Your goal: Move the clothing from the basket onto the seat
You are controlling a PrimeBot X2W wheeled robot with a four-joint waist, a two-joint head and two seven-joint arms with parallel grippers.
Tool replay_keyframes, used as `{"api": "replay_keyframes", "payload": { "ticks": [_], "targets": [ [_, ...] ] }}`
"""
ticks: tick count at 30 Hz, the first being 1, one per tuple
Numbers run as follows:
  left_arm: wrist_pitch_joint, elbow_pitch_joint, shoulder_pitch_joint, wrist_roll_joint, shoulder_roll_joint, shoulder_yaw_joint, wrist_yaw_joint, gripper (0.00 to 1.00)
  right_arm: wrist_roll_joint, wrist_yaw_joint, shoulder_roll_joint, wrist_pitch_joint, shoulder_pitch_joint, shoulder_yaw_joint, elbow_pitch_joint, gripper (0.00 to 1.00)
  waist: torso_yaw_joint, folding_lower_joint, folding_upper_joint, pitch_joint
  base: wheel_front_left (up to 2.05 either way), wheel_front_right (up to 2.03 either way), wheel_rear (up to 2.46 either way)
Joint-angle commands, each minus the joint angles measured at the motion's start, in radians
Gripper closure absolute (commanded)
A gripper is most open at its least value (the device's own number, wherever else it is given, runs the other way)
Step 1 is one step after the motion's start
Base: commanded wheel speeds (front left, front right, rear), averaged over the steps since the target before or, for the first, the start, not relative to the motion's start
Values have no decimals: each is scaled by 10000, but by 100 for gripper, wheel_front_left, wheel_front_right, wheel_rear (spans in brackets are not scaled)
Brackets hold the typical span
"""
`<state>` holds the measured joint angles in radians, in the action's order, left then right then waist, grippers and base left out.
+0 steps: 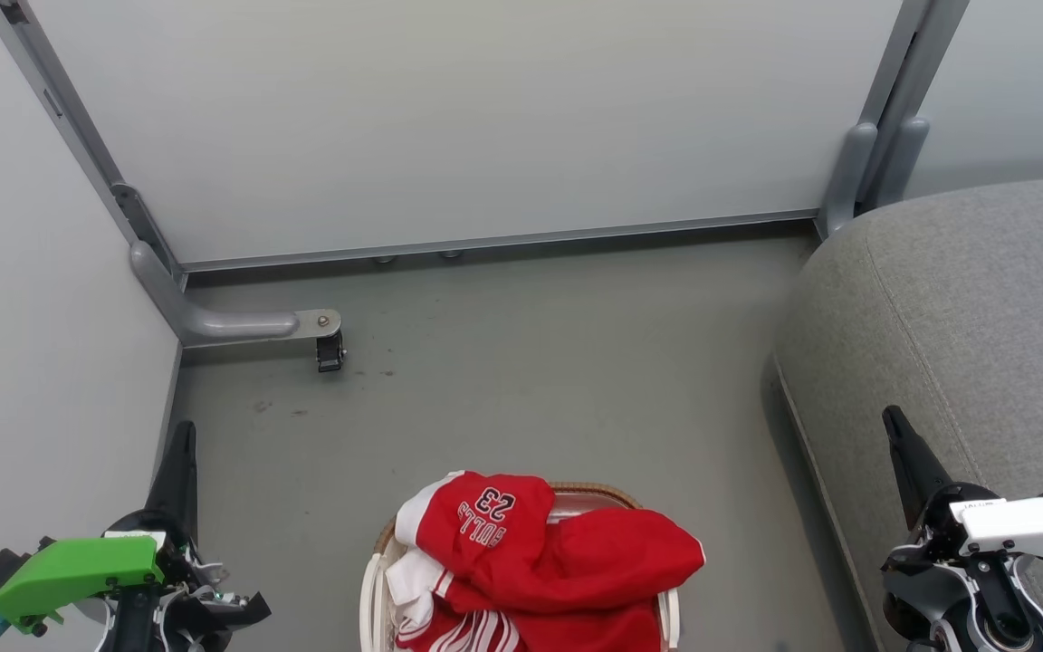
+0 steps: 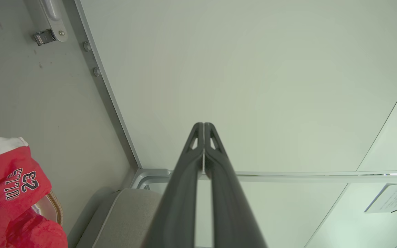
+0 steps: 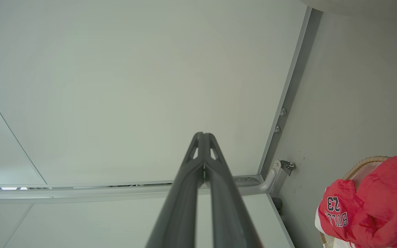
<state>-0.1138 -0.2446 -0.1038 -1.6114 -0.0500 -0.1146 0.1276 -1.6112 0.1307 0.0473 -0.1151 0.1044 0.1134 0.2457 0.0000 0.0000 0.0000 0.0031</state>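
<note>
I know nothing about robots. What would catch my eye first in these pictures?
The bright red clothing, one piece printed "BULLS 23", lies heaped in the basket at the bottom middle of the head view. To its right looms the big grey seat. The left gripper and right gripper point up from the lower corners, dark fingers shut.

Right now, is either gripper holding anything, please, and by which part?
Nothing: left gripper and right gripper are shut empty; the clothing lies in the basket.
</note>
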Motion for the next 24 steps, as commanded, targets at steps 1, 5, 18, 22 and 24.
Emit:
{"api": "replay_keyframes", "payload": {
  "ticks": [1, 5, 18, 22, 24],
  "targets": [
    [-34, 12, -113, -33, -3, -13, 71, 100, -36, 0, 61, -9, 86, 18, -37, 100, 0, 0, 0, 0, 0, 0, 0],
    [-34, 12, -113, -33, -3, -13, 73, 100, -36, 0, 61, -9, 86, 18, -37, 100, 0, 0, 0, 0, 0, 0, 0],
    [-33, 12, -113, -33, -3, -13, 71, 100, -36, 0, 61, -9, 86, 18, -37, 100, 0, 0, 0, 0, 0, 0, 0],
    [-33, 12, -113, -33, -3, -13, 71, 100, -36, 0, 61, -9, 86, 18, -37, 100, 0, 0, 0, 0, 0, 0, 0],
    [-33, 12, -113, -33, -3, -13, 71, 100, -36, 0, 61, -9, 86, 18, -37, 100, 0, 0, 0, 0, 0, 0, 0]
  ]
}}
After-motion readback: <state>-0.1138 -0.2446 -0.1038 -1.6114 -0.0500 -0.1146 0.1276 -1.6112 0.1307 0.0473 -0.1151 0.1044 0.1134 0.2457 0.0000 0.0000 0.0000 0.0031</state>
